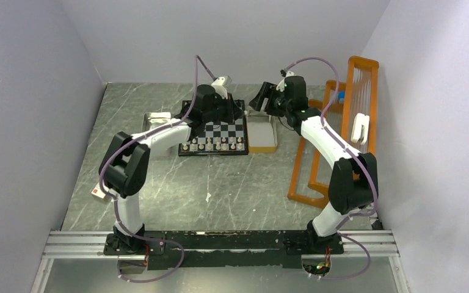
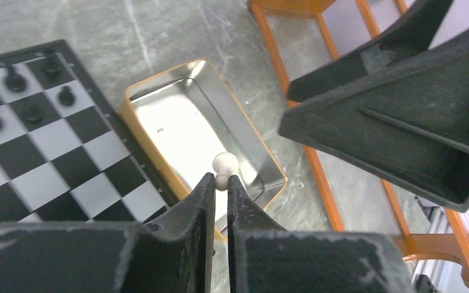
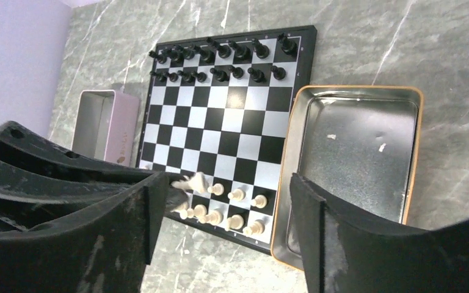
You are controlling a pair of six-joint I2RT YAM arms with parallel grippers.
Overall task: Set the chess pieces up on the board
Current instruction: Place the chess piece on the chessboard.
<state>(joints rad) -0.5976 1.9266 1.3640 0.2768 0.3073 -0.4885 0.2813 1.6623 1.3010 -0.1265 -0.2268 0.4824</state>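
— Pale lilac walls (image 1: 30,91) close you in on three sides. Your two arms (image 1: 159,137) reach out over a grey, marble-veined tabletop (image 1: 220,189).

— What is lying on it, counted?

— One board (image 3: 220,134) in black and white checks, toward the far wall. Two tins: a silvery tin (image 3: 354,140) with a tan rim just beside the board's right edge, and a pinkish tin (image 3: 101,122) just beside its left edge. One orange wire rack (image 1: 298,168) by your right wall.

— And the chess pieces?

— The black pieces (image 3: 220,74) fill two rows along the far edge, eight in each. The cream pieces (image 3: 237,194) stand in two rows at the near edge. You can count nine in the right wrist view, and a dark finger (image 3: 140,220) hides the rest of those rows. One more cream pawn (image 2: 225,163) is off the board.

— Where is it?

— In your left end effector (image 2: 220,182). It is pressed together on the pawn's stem, with the wide base showing beyond the fingertips (image 2: 204,189), over the silvery tin. Your right end effector (image 3: 229,183) hangs close by, spread wide with nothing between its fingers.
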